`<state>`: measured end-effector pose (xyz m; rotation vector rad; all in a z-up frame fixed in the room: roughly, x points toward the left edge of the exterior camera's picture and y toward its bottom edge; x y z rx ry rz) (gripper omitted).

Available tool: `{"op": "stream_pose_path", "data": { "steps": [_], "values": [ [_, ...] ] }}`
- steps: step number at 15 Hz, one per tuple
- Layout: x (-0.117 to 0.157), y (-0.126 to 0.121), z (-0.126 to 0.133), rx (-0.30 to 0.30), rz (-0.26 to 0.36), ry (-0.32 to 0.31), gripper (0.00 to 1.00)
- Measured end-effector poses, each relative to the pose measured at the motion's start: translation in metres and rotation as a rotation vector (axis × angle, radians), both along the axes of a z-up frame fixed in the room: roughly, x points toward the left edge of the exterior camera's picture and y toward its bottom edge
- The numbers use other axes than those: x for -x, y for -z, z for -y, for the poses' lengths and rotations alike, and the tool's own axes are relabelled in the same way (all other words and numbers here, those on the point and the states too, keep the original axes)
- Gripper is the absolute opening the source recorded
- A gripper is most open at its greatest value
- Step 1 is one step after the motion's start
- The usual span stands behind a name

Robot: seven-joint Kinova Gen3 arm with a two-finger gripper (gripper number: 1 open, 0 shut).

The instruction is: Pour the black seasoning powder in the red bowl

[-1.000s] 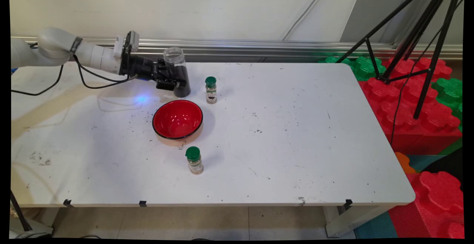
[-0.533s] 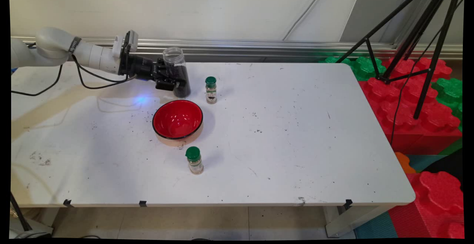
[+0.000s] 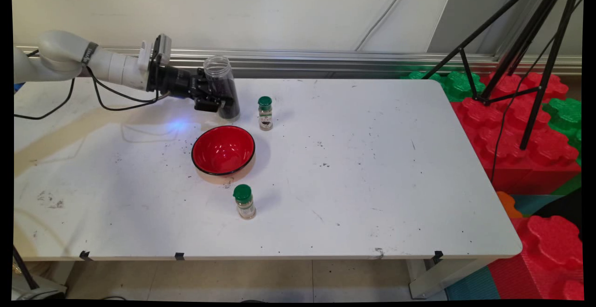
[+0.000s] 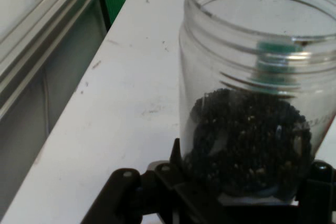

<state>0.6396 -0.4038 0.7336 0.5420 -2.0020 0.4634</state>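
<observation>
place: robot lab | signs: tripod [image 3: 526,60], foam blocks [image 3: 535,134], marked white table [image 3: 372,181]

Clear jar [image 3: 222,88] showing black grains; bowl [image 3: 223,151] glowing red, black-rimmed; two shakers [image 3: 265,113] [image 3: 244,201] wearing green caps; surface [image 3: 372,167] showing white, speckled.

Counter [image 3: 372,181]: one, white.
Clear open jar [image 3: 222,88] of dark grains: one, upper left of the frame.
Red bowl [image 3: 223,151]: one, left of centre.
Green-capped spice bottles: two, one [image 3: 265,113] above the bowl to its right, one [image 3: 244,201] below it.
Black tripod [image 3: 521,41]: one, upper right.
</observation>
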Motion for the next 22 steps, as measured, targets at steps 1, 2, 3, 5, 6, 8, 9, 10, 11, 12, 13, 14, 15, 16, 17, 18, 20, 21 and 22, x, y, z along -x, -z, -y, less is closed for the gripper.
{"op": "stream_pose_path", "data": {
  "steps": [1,2,3,5,6,8,9,10,11,12,13,14,15,16,17,18,20,21,22],
  "values": [
    [0.001,-0.002,-0.001,0.008,0.005,0.002,0.0],
    [0.003,-0.006,-0.004,0.02,0.012,0.006,0.0],
    [0.004,-0.008,-0.006,0.03,0.019,0.011,0.0],
    [0.008,-0.013,-0.011,0.056,0.039,0.027,0.0],
    [0.009,-0.014,-0.013,0.069,0.049,0.035,0.0],
    [0.011,-0.017,-0.017,0.091,0.065,0.049,0.0],
    [0.012,-0.018,-0.02,0.104,0.076,0.058,0.0],
    [0.013,-0.019,-0.022,0.115,0.087,0.065,0.0],
    [0.014,-0.019,-0.024,0.132,0.103,0.076,0.0],
    [0.015,-0.02,-0.025,0.145,0.115,0.084,0.0],
    [0.015,-0.02,-0.027,0.164,0.134,0.096,0.0],
    [0.016,-0.02,-0.029,0.179,0.148,0.104,0.0],
    [0.017,-0.021,-0.03,0.199,0.167,0.116,0.0],
    [0.018,-0.021,-0.032,0.224,0.189,0.129,0.0],
    [0.019,-0.021,-0.033,0.247,0.21,0.141,0.0],
    [0.02,-0.022,-0.035,0.266,0.228,0.15,0.0],
    [0.021,-0.022,-0.036,0.299,0.259,0.168,0.0],
    [0.022,-0.022,-0.037,0.312,0.271,0.174,0.0],
    [0.023,-0.022,-0.038,0.333,0.288,0.184,0.0]
  ]
}}
